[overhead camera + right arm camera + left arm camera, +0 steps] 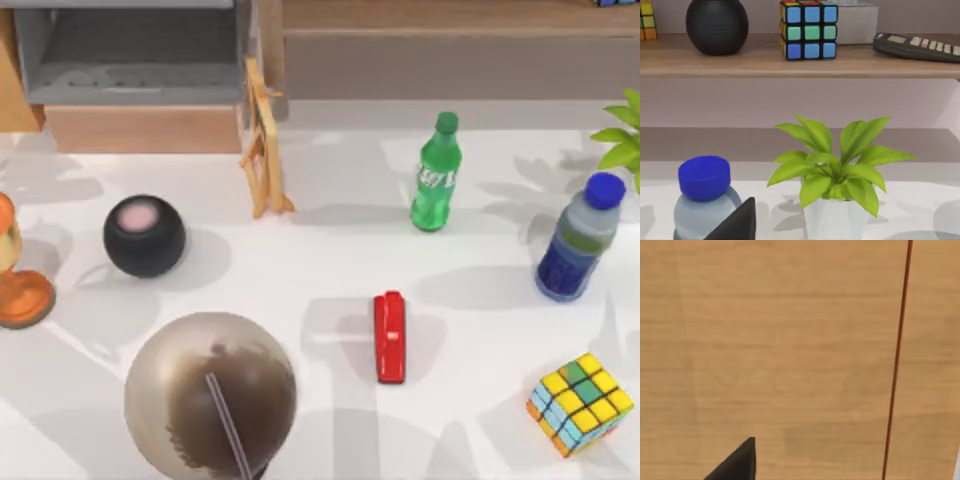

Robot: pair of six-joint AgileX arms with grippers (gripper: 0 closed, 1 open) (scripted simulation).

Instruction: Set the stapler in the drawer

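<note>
The red stapler (390, 337) lies flat on the white table, a little right of the middle, with its length running front to back. The drawer (145, 128) stands pulled out at the back left, with its grey inside (130, 50) showing behind the light-brown front panel. A dark part of my left gripper (737, 465) shows close against a light-brown wooden surface (790, 340). A dark part of my right gripper (737, 222) shows near the blue-capped bottle (702, 200) at the table's right side. Both are far from the stapler.
A green bottle (436, 175) stands behind the stapler, and the blue-capped bottle (578, 240) and a plant (625, 130) stand at the right. A multicoloured cube (580, 403) lies front right. On the left are a black ball (144, 235), a wooden easel (263, 140) and a big round cup (210, 395).
</note>
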